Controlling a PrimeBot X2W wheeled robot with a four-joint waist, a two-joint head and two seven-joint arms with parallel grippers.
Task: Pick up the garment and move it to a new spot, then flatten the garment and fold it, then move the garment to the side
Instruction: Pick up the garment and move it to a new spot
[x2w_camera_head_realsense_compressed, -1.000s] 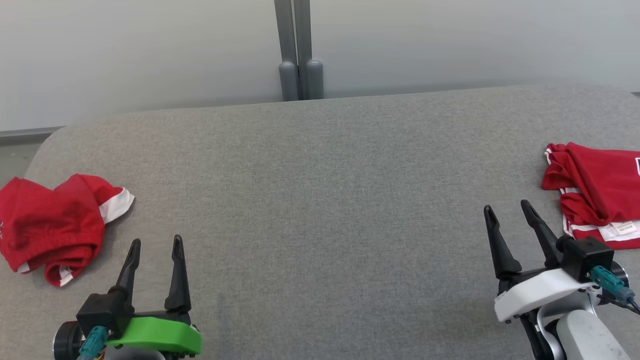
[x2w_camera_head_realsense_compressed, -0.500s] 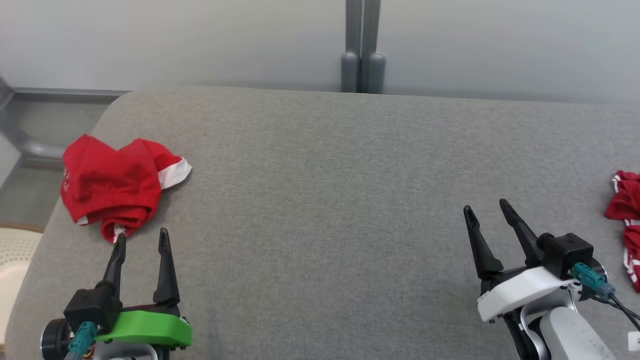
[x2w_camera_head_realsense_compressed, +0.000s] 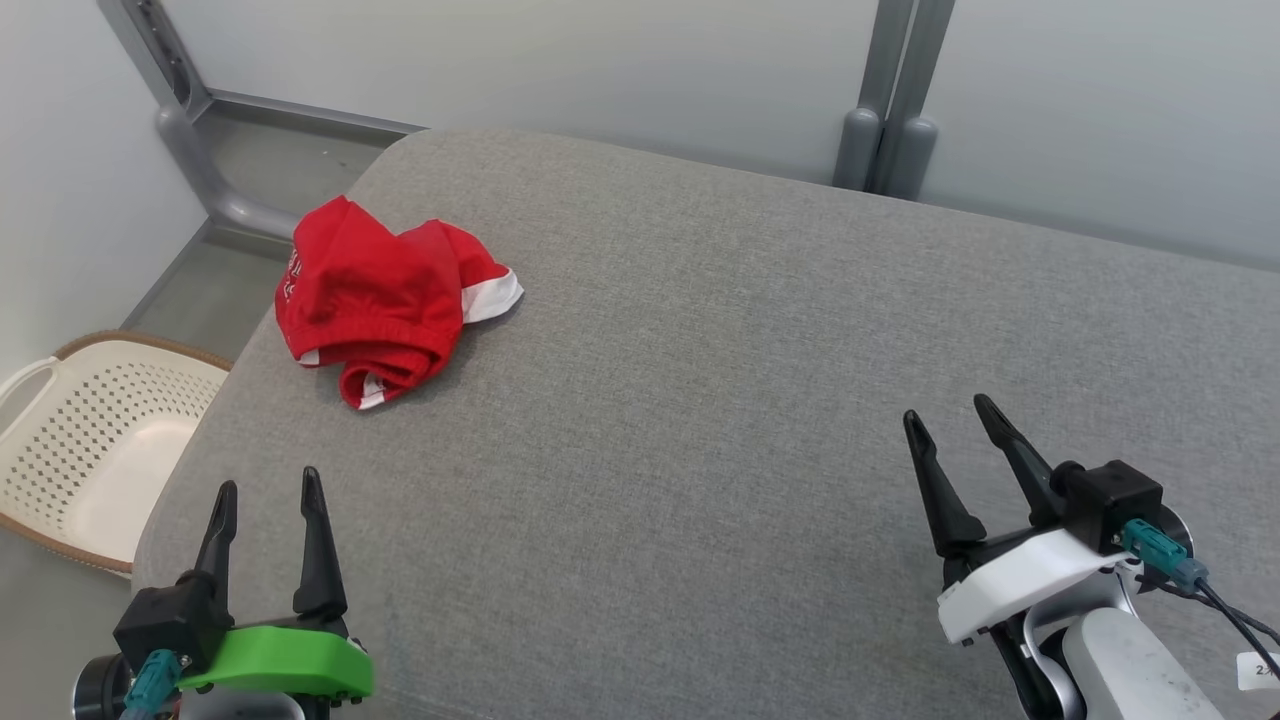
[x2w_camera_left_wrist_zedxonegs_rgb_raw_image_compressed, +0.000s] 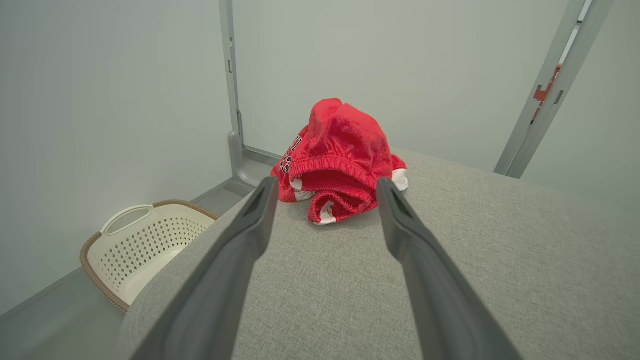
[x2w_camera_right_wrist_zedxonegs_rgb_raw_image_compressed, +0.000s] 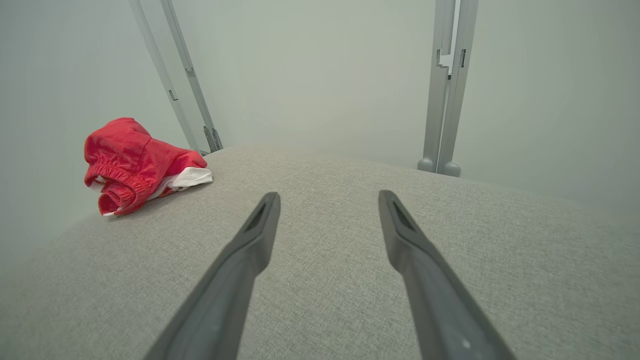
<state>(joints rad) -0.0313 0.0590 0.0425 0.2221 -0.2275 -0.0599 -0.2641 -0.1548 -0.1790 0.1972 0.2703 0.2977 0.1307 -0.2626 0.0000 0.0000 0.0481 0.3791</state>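
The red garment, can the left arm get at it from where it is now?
Probably yes. The red garment lies crumpled straight ahead of the left gripper, whose fingers stand open, with only bare grey table between them and nothing in the way.

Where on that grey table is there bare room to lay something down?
Almost everywhere: the table is bare right of the red garment, back to the wall, and between the left tool and right tool. The far left corner, under the garment, is taken, and so is the right end, out of view now, where other red clothes lie.
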